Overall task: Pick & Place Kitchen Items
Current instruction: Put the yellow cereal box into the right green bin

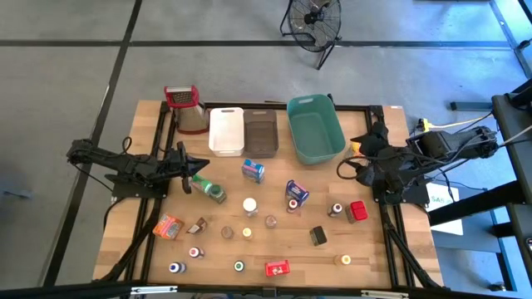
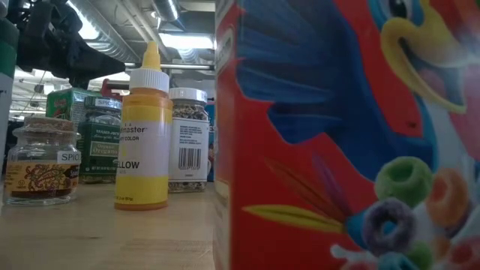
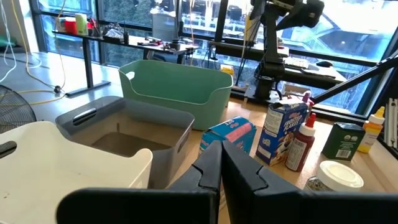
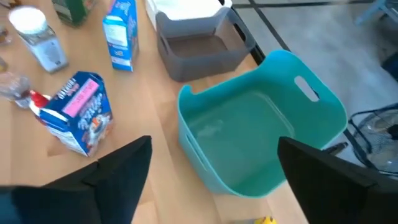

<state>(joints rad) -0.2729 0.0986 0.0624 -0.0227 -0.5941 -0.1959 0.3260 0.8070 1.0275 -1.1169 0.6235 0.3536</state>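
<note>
The kitchen items are scattered over the wooden table: a blue carton (image 1: 253, 170), a blue cereal box (image 1: 296, 193), a green-capped jar (image 1: 208, 189), a white-capped jar (image 1: 250, 205), a red box (image 1: 277, 268) and several small bottles. My left gripper (image 1: 198, 164) (image 3: 222, 168) is shut at the table's left, holding nothing. My right gripper (image 1: 363, 148) (image 4: 214, 143) is open, raised beside the right end of the teal bin (image 4: 261, 137) and slanting down toward it, with nothing between its fingers.
A white bin (image 1: 226, 130), a brown bin (image 1: 260, 133) and the teal bin (image 1: 314, 129) stand in a row at the table's far edge. A steel grater with a red handle (image 1: 184, 108) stands at the far left. In the low view, a red cereal box (image 2: 345, 135) fills the foreground beside a yellow bottle (image 2: 144, 135).
</note>
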